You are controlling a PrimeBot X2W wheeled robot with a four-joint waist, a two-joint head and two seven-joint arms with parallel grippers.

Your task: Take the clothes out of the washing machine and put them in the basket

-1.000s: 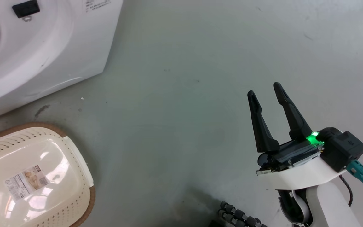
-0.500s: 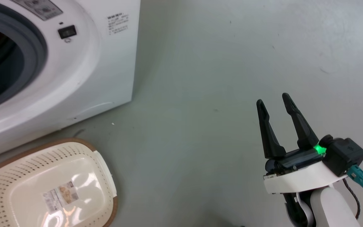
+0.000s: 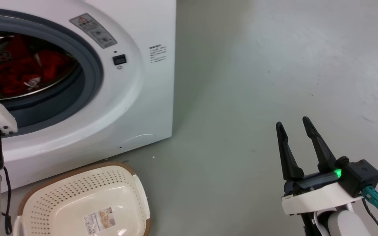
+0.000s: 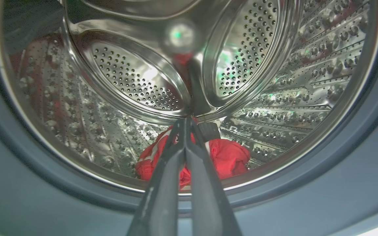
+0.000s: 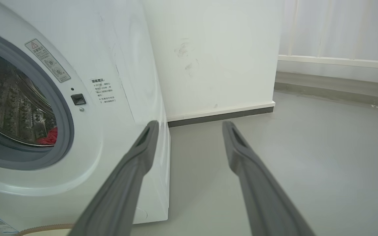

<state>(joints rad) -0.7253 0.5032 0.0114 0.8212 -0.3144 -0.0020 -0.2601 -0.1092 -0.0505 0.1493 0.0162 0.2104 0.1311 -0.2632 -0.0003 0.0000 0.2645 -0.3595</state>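
Clothes (image 4: 230, 157): red heap low in the drum (image 4: 136, 82) of the washing machine (image 3: 136, 98), inside the porthole ring. Left gripper (image 4: 185, 120) is at the machine's mouth, fingers pressed together with nothing between them. The heap lies beyond and below the tips. Right gripper (image 3: 292, 121) hangs to the machine's right, off its front corner, fingers spread and empty. Basket (image 3: 77, 168) sits on the floor (image 3: 241, 82) just before the machine's front.
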